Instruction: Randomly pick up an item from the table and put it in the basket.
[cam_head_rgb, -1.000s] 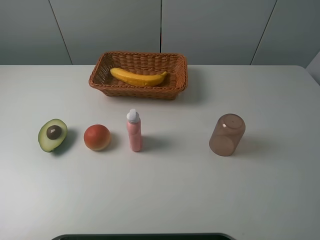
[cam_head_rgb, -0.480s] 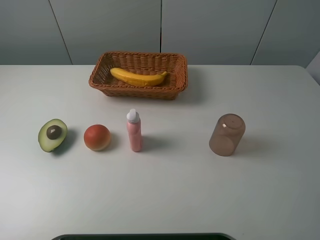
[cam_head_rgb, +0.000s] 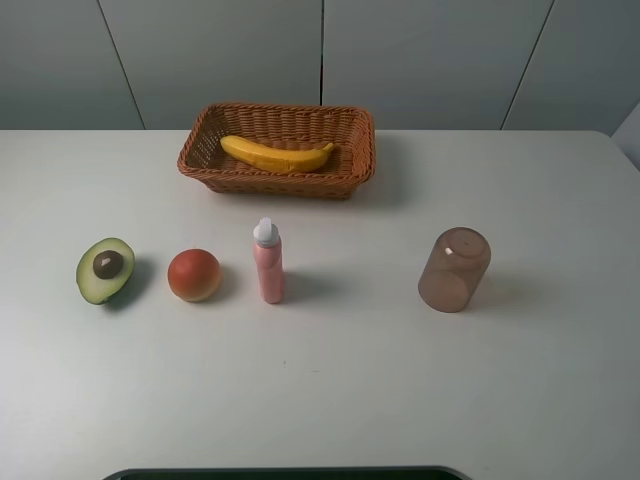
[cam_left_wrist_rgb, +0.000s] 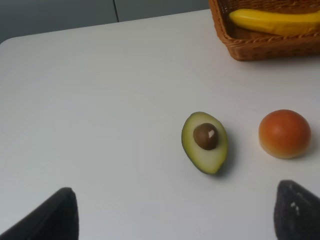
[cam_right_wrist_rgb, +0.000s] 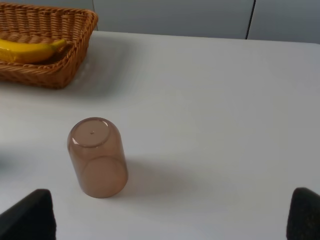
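banana lies lengthwise inside the basket, resting on the woven floor, with nothing holding it. compared with the pictures from a second and half a second ago, nothing has shifted: banana, basket and every loose thing on the surface sit where they were, and no arm shows in the high view in any of them. i read that as the put-down being finished and the arms pulled back and idle, so the task looks complete for this item.

left end effector: two dark fingertips at the frame's lower corners, set wide apart, holding nothing, above bare surface near the avocado. right end effector: the same, two dark tips wide apart and empty, with the cup ahead of it.

count: one banana, one basket, one halved avocado with its pit showing, one red-orange fruit, one pink bottle standing upright with a white cap, one brown translucent cup. avocado, fruit and bottle stand in a row well in front of the basket; the cup sits apart toward the right arm's side.
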